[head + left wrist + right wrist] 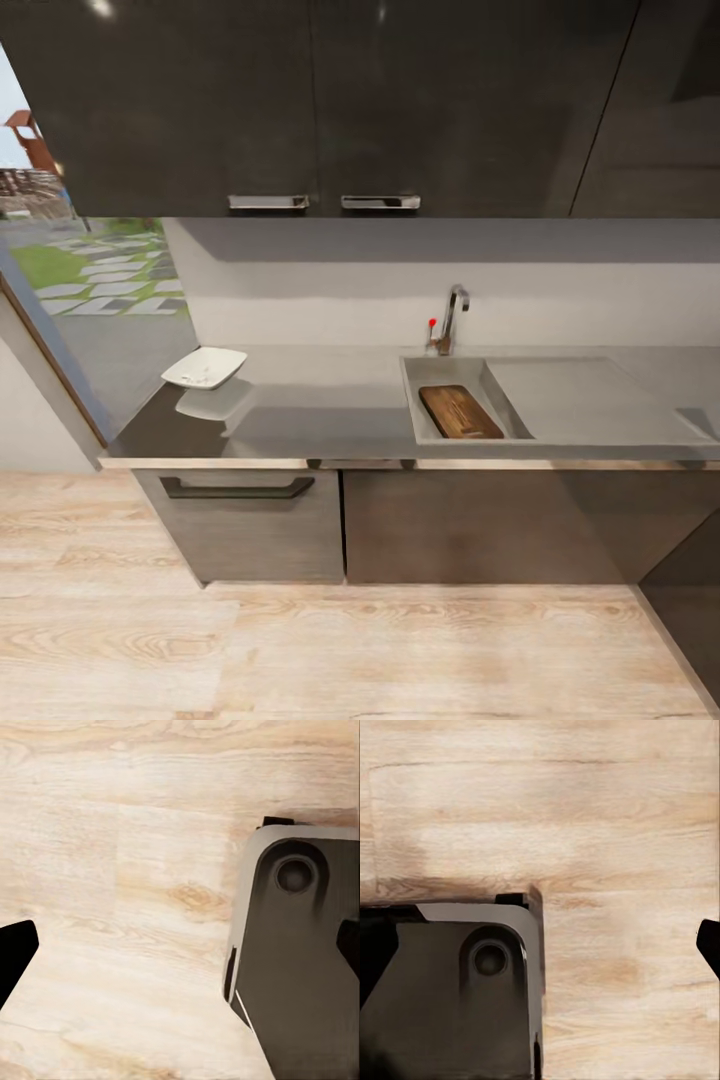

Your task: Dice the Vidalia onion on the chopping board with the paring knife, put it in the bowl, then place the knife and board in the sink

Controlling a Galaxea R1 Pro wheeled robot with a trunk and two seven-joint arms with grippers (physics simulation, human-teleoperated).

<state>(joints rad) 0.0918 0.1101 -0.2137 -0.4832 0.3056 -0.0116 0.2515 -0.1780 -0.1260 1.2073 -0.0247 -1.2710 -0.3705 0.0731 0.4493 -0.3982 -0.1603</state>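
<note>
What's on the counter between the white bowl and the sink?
Nothing: in the head view, the grey countertop is bare between the bowl and the sink.

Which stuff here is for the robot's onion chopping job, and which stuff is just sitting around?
For the job:
- chopping board, lying in the sink
- bowl, on the left end of the countertop

Just there:
- tap behind the sink
- wall cupboards
- drawer under the countertop
- wooden floor
</note>
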